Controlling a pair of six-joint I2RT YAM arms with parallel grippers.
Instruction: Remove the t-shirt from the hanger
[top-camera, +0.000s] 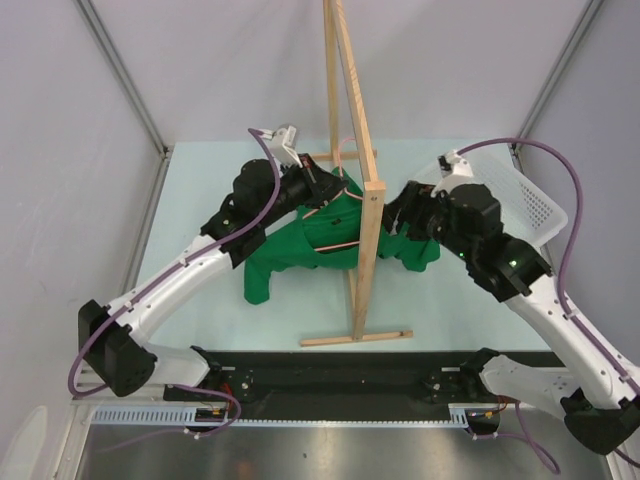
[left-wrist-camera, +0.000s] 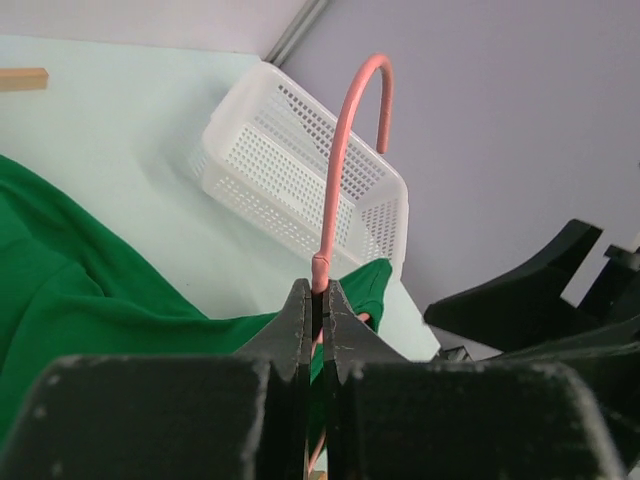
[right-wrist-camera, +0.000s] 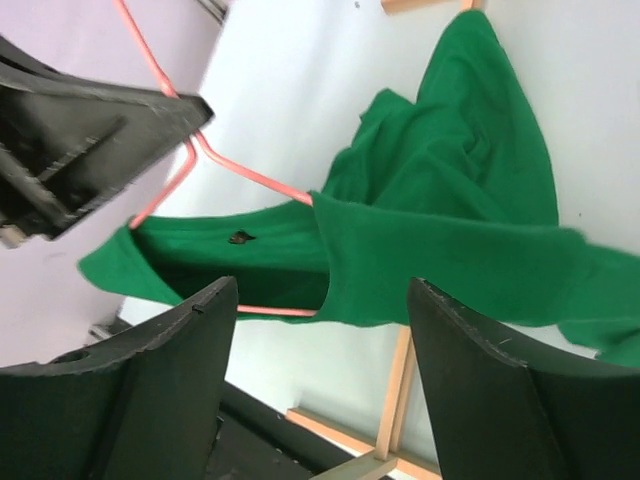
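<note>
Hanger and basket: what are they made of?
The hanger looks like thin wire with a smooth pink coating: a slim round rod bent into a hook. The basket seems to be white moulded plastic, with tidy rows of small holes.

Green t-shirt (top-camera: 290, 252) on pink hanger (top-camera: 336, 246) — wooden rack (top-camera: 370, 215) across it — white basket (top-camera: 540, 205) nearby

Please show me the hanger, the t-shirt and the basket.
hanger (left-wrist-camera: 338, 150): left wrist view, on the hook's stem.
t-shirt (right-wrist-camera: 450, 200): right wrist view, on the bunched cloth.
basket (left-wrist-camera: 268, 212): left wrist view, on its mesh wall.
</note>
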